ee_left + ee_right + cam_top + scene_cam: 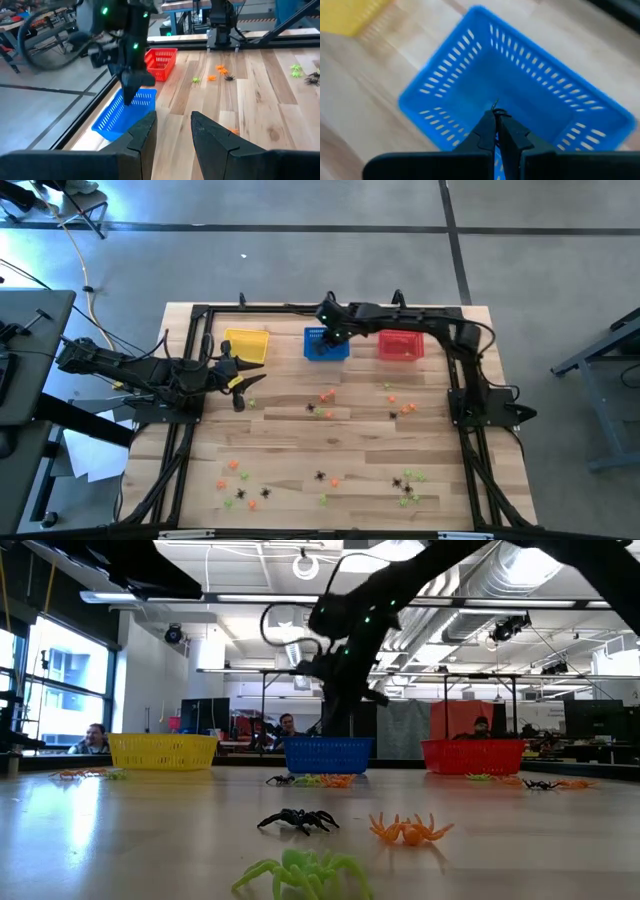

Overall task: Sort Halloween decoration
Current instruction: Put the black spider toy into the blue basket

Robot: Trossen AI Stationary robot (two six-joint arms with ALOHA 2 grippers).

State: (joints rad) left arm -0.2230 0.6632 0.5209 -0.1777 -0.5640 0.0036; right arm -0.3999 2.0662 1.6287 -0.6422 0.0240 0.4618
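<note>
Three mesh baskets stand in a row at the far edge of the table (300, 510): a yellow basket (247, 345), a blue basket (326, 344) and a red basket (401, 345).

The right gripper (496, 123) hangs directly above the blue basket's open top, jaws pinched shut on a small black spider trinket (496, 109) that protrudes just past the fingertips. Judged from the task, it is held there for release into that basket; the basket floor beneath the jaws looks bare.

The left gripper (172, 127) waits high over the table, just beside the yellow basket. Its jaws stand apart with nothing between them, and the blue basket lies ahead of them.

Loose decorations lie well apart from both sets of jaws. Roughly two dozen show in the overhead view: about six black, about nine orange and about nine light green, grouped in a middle band and along the near edge. Exact counts cannot be confirmed, since several overlap.
</note>
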